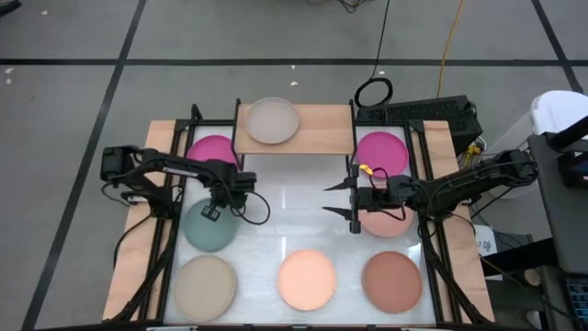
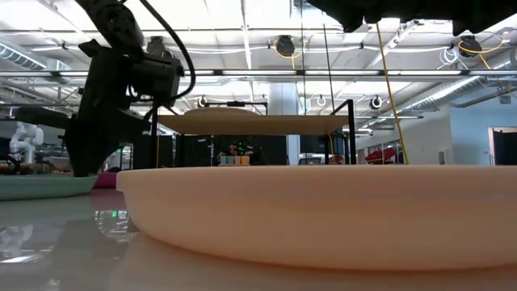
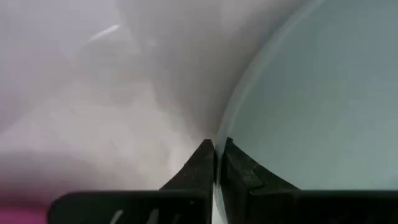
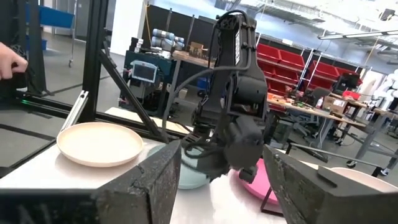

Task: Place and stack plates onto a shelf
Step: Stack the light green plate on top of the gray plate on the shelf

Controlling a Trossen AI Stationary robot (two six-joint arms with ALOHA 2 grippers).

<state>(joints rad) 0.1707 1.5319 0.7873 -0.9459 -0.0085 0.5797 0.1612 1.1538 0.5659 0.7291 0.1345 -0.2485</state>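
A: High view: one grey-beige plate on the shelf; seven left on the bench.

B: Left pincer clamped on teal plate rim. Right pincer apart, empty.

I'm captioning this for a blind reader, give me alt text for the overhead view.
Left gripper pinches the teal plate rim; the open right gripper hovers mid-table. One grey-beige plate sits on the shelf; seven more lie around the table.

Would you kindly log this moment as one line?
left pincer: shut on teal plate rim | right pincer: open, above table | shelf: one grey-beige plate
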